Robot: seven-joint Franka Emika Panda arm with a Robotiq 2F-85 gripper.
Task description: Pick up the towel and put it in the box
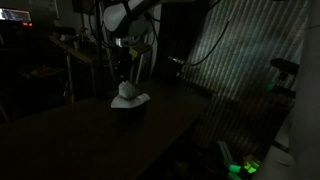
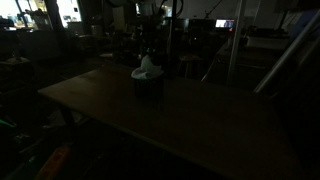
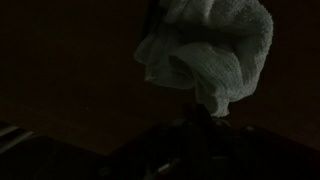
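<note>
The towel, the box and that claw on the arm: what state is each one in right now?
towel: bunched up, heaped on the box's top and bulging over its rim, pinched at one tip by the gripper.
box: upright on the table, its top covered by the towel.
gripper: shut on the towel, directly above the box.

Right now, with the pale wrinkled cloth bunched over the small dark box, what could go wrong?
The pale grey-white towel mounds above the rim of the small dark box and overhangs it, so if released here it may slide off. The gripper looks shut on a pinch of cloth. Lifting without opening would likely drag it out.
</note>
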